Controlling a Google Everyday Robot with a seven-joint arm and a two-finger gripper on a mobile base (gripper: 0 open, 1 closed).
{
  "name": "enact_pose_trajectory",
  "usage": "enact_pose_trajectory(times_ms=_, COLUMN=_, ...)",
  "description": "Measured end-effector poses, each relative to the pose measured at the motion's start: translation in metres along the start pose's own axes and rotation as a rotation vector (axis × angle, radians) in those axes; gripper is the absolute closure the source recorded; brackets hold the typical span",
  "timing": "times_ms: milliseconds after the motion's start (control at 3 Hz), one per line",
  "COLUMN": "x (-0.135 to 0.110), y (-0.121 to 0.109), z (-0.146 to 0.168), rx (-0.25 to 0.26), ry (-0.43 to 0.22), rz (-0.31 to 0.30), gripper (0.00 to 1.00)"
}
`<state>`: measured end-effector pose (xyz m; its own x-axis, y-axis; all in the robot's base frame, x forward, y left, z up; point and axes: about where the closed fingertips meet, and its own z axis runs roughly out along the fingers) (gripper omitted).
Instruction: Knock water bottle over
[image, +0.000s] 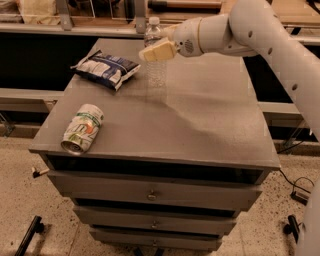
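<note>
The water bottle (155, 67) is a slim clear ribbed bottle with a white cap. It stands upright near the back middle of the grey cabinet top (210, 125). My gripper (150, 53) comes in from the right on a white arm. Its cream fingertips lie across the bottle's upper part, at about label height, and hide the label band. The bottle's cap shows above the fingers and its lower body shows below them.
A green-and-white soda can (82, 128) lies on its side near the front left corner. A blue-and-white snack bag (107, 68) lies at the back left. The cabinet has drawers below. A dark shelf runs behind it.
</note>
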<state>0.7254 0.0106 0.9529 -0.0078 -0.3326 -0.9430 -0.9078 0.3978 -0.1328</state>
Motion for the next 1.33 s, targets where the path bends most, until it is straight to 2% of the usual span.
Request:
enact_pose_trajectory(times_ms=333, x=0.000, y=0.000, z=0.002, rx=0.001, ry=-0.004, rz=0.011, gripper=0.64)
enact_pose_trajectory(times_ms=667, x=-0.007, y=-0.004, z=-0.004, rx=0.027, ry=-0.015, rz=0.056, gripper=0.95)
enact_pose_trajectory(times_ms=1000, x=-0.048, y=-0.002, z=-0.018, rx=0.062, ry=0.115, rz=-0.002, gripper=1.00)
enact_pose_trajectory(times_ms=1333, x=-0.099, y=-0.009, z=-0.037, rx=0.150, ry=0.359, rz=-0.091, gripper=1.00)
